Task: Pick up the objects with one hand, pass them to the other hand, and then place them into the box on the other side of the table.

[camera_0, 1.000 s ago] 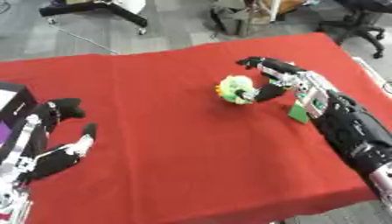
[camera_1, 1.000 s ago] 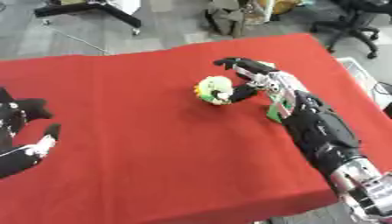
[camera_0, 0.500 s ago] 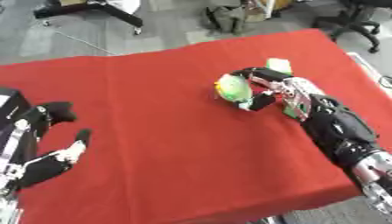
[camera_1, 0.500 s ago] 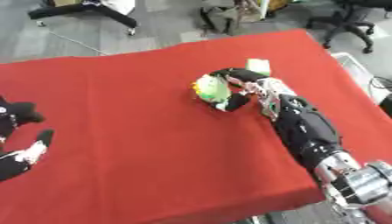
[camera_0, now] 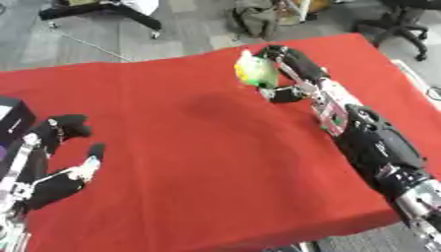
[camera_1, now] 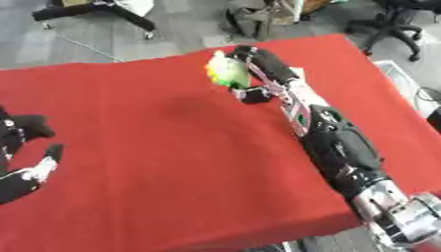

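Right hand [camera_0: 289, 74] curled round a small green-and-yellow rounded toy [camera_0: 256, 72], carried clear above the red-clothed bench [camera_0: 189, 147], with a shadow on the cloth below and to the left. Held up and turned toward the bench's middle, probably to offer it for the pass. Left hand [camera_0: 47, 162] low near the left edge, fingers relaxed and spread, holding nothing, seemingly waiting to receive. Just beyond it, at the left border, a dark box corner [camera_0: 13, 115], likely the drop-off.

Even, bright overhead light; no glare. A soft shadow falls on the red tablecloth [camera_0: 206, 106] left of the blurred right hand [camera_0: 293, 69].
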`<state>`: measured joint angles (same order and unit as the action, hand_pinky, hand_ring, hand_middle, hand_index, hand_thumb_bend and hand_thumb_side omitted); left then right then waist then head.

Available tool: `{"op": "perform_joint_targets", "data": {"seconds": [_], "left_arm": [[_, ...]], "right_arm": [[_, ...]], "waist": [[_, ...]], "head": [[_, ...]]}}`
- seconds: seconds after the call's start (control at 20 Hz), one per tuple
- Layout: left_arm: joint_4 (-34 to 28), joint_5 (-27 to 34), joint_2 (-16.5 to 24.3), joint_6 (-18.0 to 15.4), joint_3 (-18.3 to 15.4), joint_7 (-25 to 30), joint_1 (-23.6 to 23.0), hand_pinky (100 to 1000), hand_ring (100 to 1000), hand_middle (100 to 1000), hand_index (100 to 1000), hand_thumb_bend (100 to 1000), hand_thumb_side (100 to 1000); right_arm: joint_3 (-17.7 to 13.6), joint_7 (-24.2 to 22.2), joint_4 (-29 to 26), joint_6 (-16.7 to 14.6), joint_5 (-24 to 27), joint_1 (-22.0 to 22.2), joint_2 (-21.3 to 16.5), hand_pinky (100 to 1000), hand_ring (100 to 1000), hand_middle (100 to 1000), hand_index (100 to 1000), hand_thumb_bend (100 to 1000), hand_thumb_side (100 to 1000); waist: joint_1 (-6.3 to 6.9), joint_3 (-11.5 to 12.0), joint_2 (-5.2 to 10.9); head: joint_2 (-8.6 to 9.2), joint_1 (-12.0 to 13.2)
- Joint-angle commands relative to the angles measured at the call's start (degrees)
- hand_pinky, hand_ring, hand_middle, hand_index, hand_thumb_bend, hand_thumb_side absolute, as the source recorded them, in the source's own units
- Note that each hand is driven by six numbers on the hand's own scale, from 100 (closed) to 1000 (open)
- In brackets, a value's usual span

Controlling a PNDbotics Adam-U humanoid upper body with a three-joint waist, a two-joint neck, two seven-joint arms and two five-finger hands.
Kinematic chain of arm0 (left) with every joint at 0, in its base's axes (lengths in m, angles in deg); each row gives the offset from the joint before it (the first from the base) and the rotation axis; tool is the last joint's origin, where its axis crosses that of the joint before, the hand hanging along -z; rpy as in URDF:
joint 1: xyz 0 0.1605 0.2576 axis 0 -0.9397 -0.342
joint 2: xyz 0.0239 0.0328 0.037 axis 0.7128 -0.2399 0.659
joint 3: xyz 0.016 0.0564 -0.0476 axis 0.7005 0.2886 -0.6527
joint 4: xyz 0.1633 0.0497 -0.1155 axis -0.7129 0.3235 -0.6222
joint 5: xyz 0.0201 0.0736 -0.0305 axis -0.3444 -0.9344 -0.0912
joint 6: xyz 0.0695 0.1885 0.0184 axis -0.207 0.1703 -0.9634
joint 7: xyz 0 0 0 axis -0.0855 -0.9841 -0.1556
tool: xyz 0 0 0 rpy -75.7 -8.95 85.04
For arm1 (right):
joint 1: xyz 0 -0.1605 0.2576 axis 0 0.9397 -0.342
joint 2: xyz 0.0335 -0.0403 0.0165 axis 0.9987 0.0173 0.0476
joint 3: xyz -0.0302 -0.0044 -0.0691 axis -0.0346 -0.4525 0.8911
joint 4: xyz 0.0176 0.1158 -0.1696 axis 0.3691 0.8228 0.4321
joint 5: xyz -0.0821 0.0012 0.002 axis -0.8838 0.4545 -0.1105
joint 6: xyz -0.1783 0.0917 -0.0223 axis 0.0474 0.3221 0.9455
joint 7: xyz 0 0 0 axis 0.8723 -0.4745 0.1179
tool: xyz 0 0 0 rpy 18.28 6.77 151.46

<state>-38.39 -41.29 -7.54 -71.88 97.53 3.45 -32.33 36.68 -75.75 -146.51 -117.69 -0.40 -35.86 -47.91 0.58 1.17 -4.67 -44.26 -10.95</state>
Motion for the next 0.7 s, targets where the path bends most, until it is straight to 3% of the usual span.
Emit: {"op": "perform_joint_targets", "data": {"seconds": [0.05,0.15,0.3,0.65,0.7], "left_arm": [[-0.1,1.5,1.7,0.1,0.3,0.3,1.4,883,688,595,756,287,100],[0.0,2.7,2.4,0.2,1.1,1.3,1.8,884,688,596,757,297,100],[-0.4,4.5,3.8,0.5,3.0,3.6,2.5,884,690,597,758,316,100],[-3.0,11.1,6.0,1.6,6.9,8.5,4.7,886,700,610,770,429,155],[-3.3,11.6,6.1,1.7,7.1,8.8,4.9,887,705,615,777,488,199]], "right_arm": [[4.8,0.6,-19.3,-2.4,2.2,1.3,0.7,751,611,419,529,135,100],[7.1,-0.5,-27.8,-3.3,3.6,3.1,2.1,747,610,425,531,140,100],[10.2,-3.3,-35.4,-4.9,6.2,4.1,3.8,740,611,431,534,155,100],[13.5,-8.5,-40.3,-6.5,11.6,3.6,4.6,740,609,434,537,152,100],[13.6,-9.1,-40.4,-6.6,12.0,3.6,4.6,741,609,434,538,148,100]], "waist": [[-0.11,-0.1,0.43],[-0.13,-0.1,0.35],[-0.26,-0.2,0.38],[-0.52,-0.2,0.56],[-0.53,-0.2,0.53]], "head": [[0.14,1.8],[0.14,2.5],[0.14,3.2],[0.14,3.7],[0.14,3.8]]}}
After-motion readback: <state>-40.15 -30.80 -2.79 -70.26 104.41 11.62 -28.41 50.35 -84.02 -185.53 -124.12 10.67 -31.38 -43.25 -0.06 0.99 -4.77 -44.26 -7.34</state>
